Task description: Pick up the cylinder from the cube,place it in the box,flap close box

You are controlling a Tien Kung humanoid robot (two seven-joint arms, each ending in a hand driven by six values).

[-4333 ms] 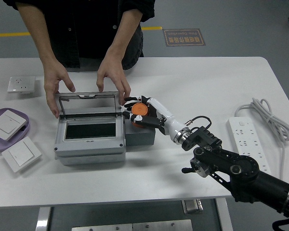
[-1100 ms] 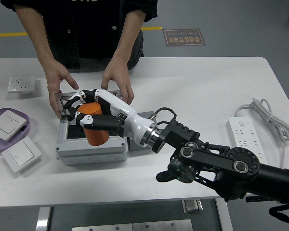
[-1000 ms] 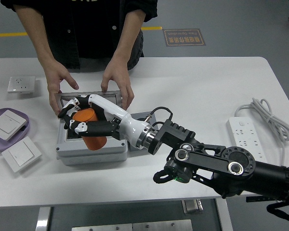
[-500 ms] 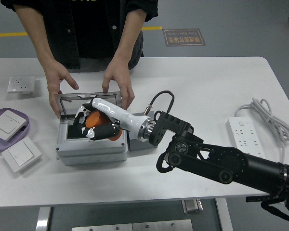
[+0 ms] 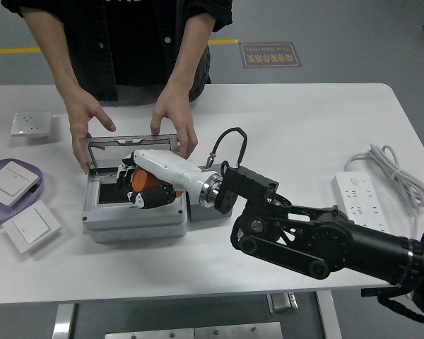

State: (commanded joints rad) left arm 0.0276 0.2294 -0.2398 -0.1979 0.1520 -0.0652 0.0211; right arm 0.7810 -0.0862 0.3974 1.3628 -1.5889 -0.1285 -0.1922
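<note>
The grey box [image 5: 131,220] stands at the table's left, its clear lid [image 5: 127,150] held upright by a person's two hands [image 5: 171,120]. My right hand [image 5: 143,182] reaches into the box's opening from the right, its fingers curled on the orange cylinder [image 5: 150,182], which is still held at the top of the box. The grey cube [image 5: 205,209] lies next to the box's right side, mostly hidden under my wrist. The left arm is out of view.
A purple dish [image 5: 30,196] with a white switch and another switch plate [image 5: 30,226] lie at the left. A white socket [image 5: 30,123] sits at the far left. A white power strip [image 5: 362,201] with its cable lies at the right.
My right hand carried the orange cylinder from the cube to over the box and lowered it to the opening. The person's hands kept holding the lid open.
</note>
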